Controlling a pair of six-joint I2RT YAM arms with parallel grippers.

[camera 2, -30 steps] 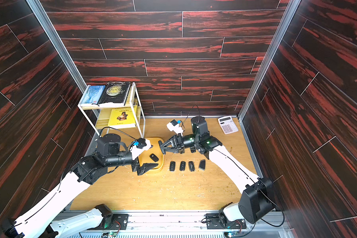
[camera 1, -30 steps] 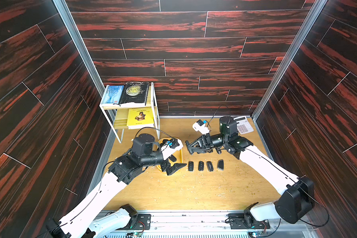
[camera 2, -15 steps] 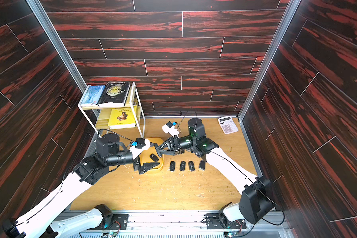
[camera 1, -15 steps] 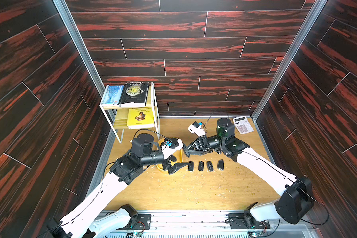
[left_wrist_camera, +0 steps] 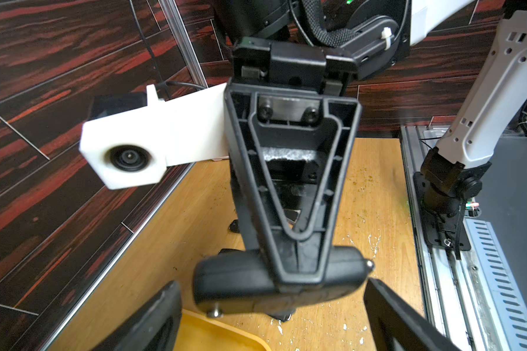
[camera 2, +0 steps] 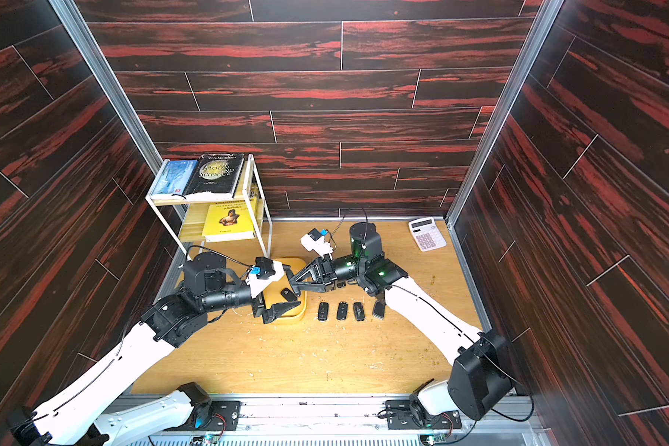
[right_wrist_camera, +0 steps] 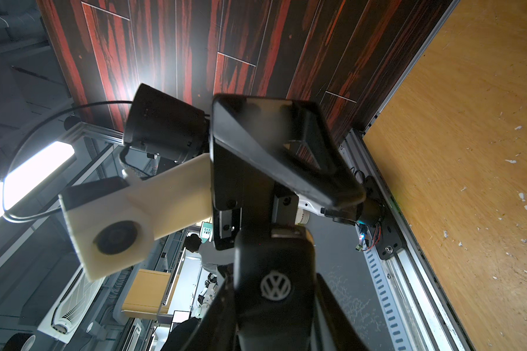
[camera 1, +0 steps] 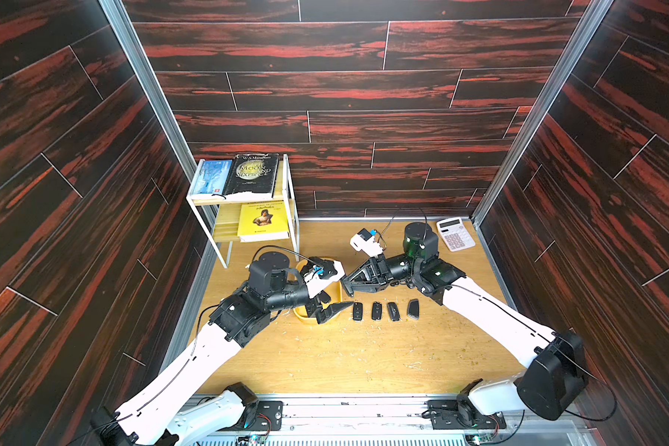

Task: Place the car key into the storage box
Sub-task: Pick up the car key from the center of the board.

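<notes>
My right gripper (right_wrist_camera: 274, 304) is shut on a black car key (right_wrist_camera: 274, 287) with a VW badge. In both top views it (camera 1: 350, 294) reaches left to the right edge of the yellow storage box (camera 2: 286, 318). My left gripper (left_wrist_camera: 271, 307) is open over the box's front end. In the left wrist view the held key (left_wrist_camera: 274, 282) lies crosswise between the left fingers (left_wrist_camera: 162, 307), with a gap on each side. Another black key (camera 2: 288, 294) lies inside the box. The left gripper (camera 1: 327, 305) hides much of the box (camera 1: 301, 313) in a top view.
Several more black keys (camera 1: 376, 311) lie in a row on the wooden table just right of the box. A white two-tier rack (camera 1: 288, 216) with books stands at the back left. A calculator (camera 1: 455, 233) lies at the back right. Crumbs are scattered over the table.
The right gripper has moved slightly left with the key, up to the open left gripper at the box. The left arm has barely moved.
</notes>
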